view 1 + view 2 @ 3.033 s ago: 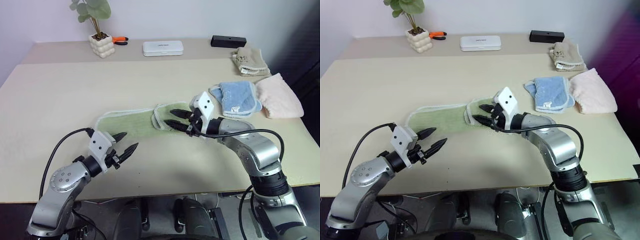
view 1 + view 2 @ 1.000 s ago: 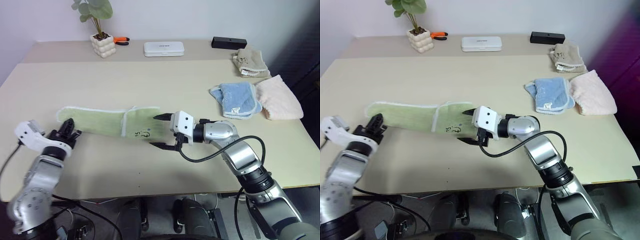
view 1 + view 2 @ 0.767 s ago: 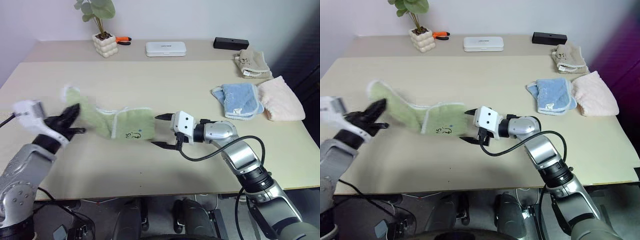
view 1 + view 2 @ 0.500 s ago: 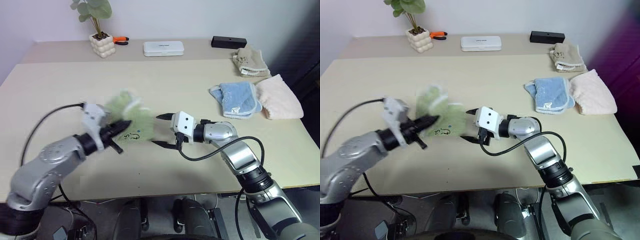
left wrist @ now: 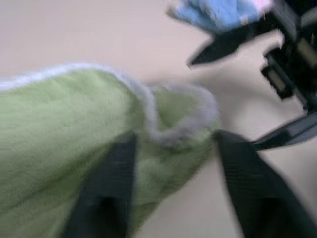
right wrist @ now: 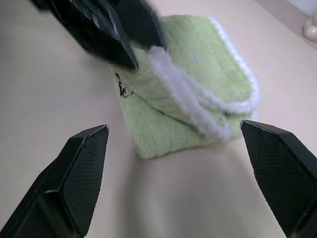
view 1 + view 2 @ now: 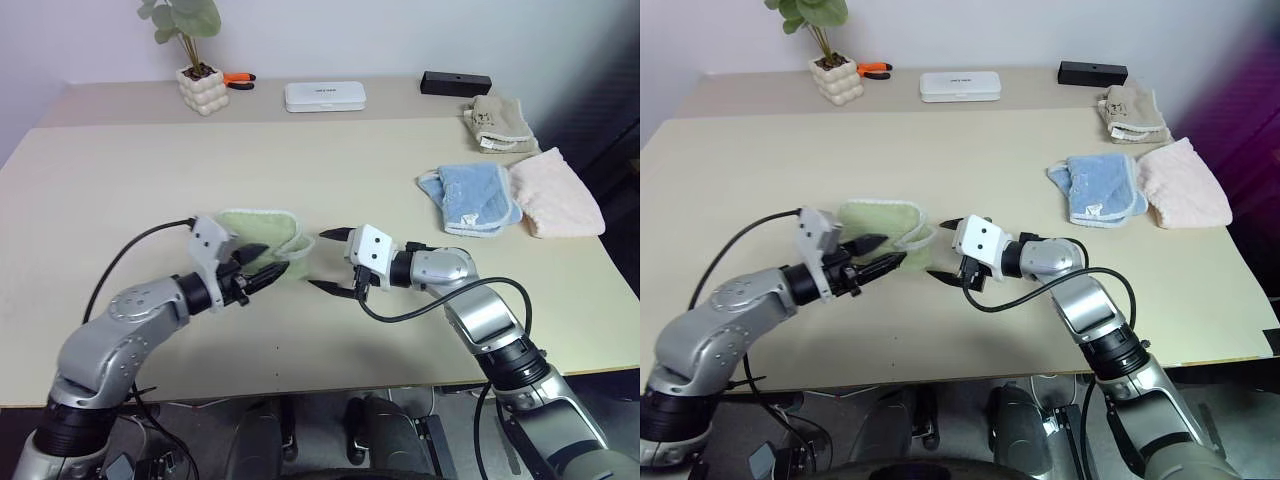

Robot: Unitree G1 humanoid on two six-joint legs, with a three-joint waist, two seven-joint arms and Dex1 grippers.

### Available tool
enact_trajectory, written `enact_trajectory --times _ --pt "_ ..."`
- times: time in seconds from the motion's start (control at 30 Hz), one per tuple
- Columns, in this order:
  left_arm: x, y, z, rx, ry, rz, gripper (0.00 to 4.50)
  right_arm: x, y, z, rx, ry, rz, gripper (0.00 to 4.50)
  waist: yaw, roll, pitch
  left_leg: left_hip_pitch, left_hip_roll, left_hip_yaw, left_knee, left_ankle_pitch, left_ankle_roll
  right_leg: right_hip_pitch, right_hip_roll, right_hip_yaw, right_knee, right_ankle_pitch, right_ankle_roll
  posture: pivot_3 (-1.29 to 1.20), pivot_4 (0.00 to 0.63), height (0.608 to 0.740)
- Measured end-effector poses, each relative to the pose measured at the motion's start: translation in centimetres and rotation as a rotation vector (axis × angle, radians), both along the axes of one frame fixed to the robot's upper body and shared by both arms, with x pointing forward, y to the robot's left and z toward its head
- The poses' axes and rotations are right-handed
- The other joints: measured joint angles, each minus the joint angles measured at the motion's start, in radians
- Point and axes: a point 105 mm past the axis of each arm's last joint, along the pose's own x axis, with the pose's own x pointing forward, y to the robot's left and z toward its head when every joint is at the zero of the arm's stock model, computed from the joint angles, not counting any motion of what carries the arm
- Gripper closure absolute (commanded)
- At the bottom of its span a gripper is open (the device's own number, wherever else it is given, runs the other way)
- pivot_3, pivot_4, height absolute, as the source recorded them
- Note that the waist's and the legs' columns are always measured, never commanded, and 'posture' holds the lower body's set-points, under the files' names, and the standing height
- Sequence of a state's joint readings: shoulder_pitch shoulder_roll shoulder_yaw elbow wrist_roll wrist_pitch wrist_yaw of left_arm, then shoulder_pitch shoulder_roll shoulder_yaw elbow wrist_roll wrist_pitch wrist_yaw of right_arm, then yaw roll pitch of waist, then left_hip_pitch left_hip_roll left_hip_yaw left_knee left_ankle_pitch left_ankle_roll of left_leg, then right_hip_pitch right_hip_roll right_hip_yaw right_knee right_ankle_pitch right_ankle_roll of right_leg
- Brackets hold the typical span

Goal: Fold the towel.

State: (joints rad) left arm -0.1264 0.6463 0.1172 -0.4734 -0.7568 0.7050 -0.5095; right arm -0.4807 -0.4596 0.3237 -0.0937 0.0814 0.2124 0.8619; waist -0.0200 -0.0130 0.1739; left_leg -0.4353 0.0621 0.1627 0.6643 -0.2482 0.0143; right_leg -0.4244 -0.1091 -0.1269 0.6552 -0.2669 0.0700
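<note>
- Viewing the towel (image 7: 262, 232), I find it folded between both grippers.
- Left gripper (image 7: 265, 272): fingers parted, straddling its edge.
- Right gripper (image 7: 329, 262): spread wide, empty, just beside it.

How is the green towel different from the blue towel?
The green towel lies near the middle of the table, between the left gripper and the right gripper; the blue towel sits off to the right beside a pink towel, away from both. The green towel's top layer is rumpled at one edge; the blue towel lies flatter. Both are folded terry cloths with pale edging.
</note>
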Motion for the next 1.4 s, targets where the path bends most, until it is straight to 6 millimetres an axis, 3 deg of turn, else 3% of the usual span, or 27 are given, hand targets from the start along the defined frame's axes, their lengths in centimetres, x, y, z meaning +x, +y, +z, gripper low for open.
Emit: enact_trajectory --times 0.03,0.1,0.13,0.2,0.33,0.37,0.53,0.67,0.77,0.8,1.03,1.07,1.13,1.23,1.33,1.37,1.4 --pt "-0.2 0.8 0.5 -0.018 -0.007 0.019 1.48 0.2 -0.2 0.1 0.000 -0.002 -0.008 0.12 0.000 0.000 0.000 0.000 0.000 0.000 0.000 0.000 0.000 0.000 0.000 0.000 0.000 0.000 0.000 0.00 0.150 0.740" --pt "-0.8 2.5 1.0 -0.053 -0.014 0.060 1.43 0.7 -0.7 0.7 0.011 -0.004 -0.030 0.66 0.000 0.000 0.000 0.000 0.000 0.000 0.000 0.000 0.000 0.000 0.000 0.000 0.000 0.000 0.000 0.00 0.150 0.740" --pt "-1.1 3.4 1.4 -0.079 -0.022 0.087 1.73 1.0 -1.0 1.0 0.020 0.003 -0.043 0.91 -0.001 0.000 0.000 0.000 0.000 0.000 0.000 0.000 0.000 0.000 0.000 0.000 0.000 0.000 0.000 0.00 0.150 0.740" --pt "-1.1 5.4 3.0 -0.113 -0.072 0.166 2.31 1.8 -1.6 2.0 0.037 -0.004 -0.070 1.89 0.003 0.000 0.000 0.000 0.000 -0.001 0.001 0.000 0.000 0.001 0.000 0.000 0.000 0.000 0.000 0.00 0.150 0.740" --pt "-0.6 7.9 4.0 -0.024 -0.132 0.295 4.31 2.4 -0.2 4.7 0.156 0.010 -0.058 3.96 0.004 0.000 0.000 0.000 0.000 -0.001 0.001 0.000 0.000 0.001 0.000 0.000 0.000 0.000 0.000 0.00 0.150 0.740" --pt "-0.2 8.0 4.0 -0.001 -0.138 0.315 4.32 2.4 0.4 5.1 0.185 0.025 -0.048 4.45 0.005 0.000 0.000 0.000 0.000 -0.001 0.001 0.000 0.000 0.001 0.001 0.000 0.000 0.000 0.000 0.00 0.150 0.740" --pt "1.8 6.0 2.5 0.042 -0.123 0.311 4.32 2.0 4.1 5.6 0.246 0.099 0.001 4.48 0.006 0.000 0.000 0.000 0.000 0.000 0.001 0.000 0.000 0.001 0.001 0.000 0.000 0.000 0.000 0.00 0.150 0.740" --pt "2.9 3.3 -1.0 0.104 -0.039 0.240 4.32 2.7 6.5 2.1 0.189 0.226 -0.048 4.48 0.002 0.000 -0.001 0.000 0.000 0.001 0.001 0.000 0.000 0.000 0.001 0.000 0.001 0.000 -0.001 0.00 0.150 0.740" --pt "3.1 3.3 -4.7 0.191 0.037 0.238 4.32 3.4 6.3 -2.0 0.073 0.289 -0.134 4.48 0.000 0.000 -0.001 0.000 0.000 0.002 0.001 0.000 0.000 -0.001 0.001 0.000 0.001 0.000 -0.001 0.00 0.150 0.740" --pt "3.1 3.3 -5.1 0.203 0.033 0.234 4.32 3.4 6.0 -2.9 0.058 0.306 -0.156 4.48 0.000 0.000 -0.001 0.000 0.000 0.002 0.001 0.000 0.000 -0.001 0.001 0.000 0.001 0.000 -0.001 0.00 0.150 0.740" --pt "2.7 3.5 -5.4 0.188 -0.024 0.245 4.32 3.3 5.4 -3.3 0.055 0.273 -0.173 4.48 -0.001 0.001 -0.002 0.001 0.001 0.002 0.001 0.000 -0.001 0.000 0.000 0.001 0.001 0.001 -0.001 0.00 0.150 0.740" --pt "2.6 3.7 -5.2 0.152 -0.022 0.258 4.32 3.2 5.2 -3.1 0.072 0.276 -0.172 3.97 -0.001 0.001 -0.002 0.000 0.001 0.002 0.001 0.000 -0.001 0.000 0.001 0.001 0.001 0.001 -0.001 0.00 0.150 0.740" --pt "2.4 4.6 -3.8 0.022 -0.024 0.316 3.55 3.2 4.4 -1.8 0.117 0.263 -0.163 3.28 -0.001 0.001 -0.002 0.000 0.001 0.001 0.001 0.000 0.000 -0.001 0.000 0.001 0.001 0.001 -0.001 0.00 0.150 0.740" --pt "2.2 8.0 -0.9 -0.118 -0.067 0.465 2.08 3.3 2.1 0.8 0.123 0.162 -0.146 1.72 0.001 0.001 -0.002 0.000 0.001 0.000 0.001 0.000 0.000 0.000 0.000 0.001 0.001 0.001 -0.001 0.00 0.150 0.740" --pt "1.6 11.1 -0.6 -0.174 -0.036 0.603 0.49 2.2 0.8 2.3 0.119 0.113 -0.081 0.08 0.001 0.000 -0.002 0.000 0.001 0.001 0.001 0.000 0.000 0.000 0.000 0.000 0.001 0.001 -0.001 0.00 0.150 0.740" --pt "1.4 11.4 -0.9 -0.190 -0.008 0.621 0.03 1.7 0.7 2.5 0.118 0.110 -0.057 0.00 0.001 0.000 -0.002 0.000 0.001 0.001 0.001 0.000 0.000 0.000 0.000 0.000 0.001 0.001 -0.001 0.00 0.150 0.740" --pt "1.3 11.4 -1.5 -0.204 0.025 0.629 0.03 1.3 0.6 2.6 0.113 0.110 -0.035 0.00 0.001 0.000 -0.002 0.000 0.001 0.000 0.001 0.000 0.000 0.000 0.000 0.000 0.001 0.001 -0.001 0.00 0.150 0.740"
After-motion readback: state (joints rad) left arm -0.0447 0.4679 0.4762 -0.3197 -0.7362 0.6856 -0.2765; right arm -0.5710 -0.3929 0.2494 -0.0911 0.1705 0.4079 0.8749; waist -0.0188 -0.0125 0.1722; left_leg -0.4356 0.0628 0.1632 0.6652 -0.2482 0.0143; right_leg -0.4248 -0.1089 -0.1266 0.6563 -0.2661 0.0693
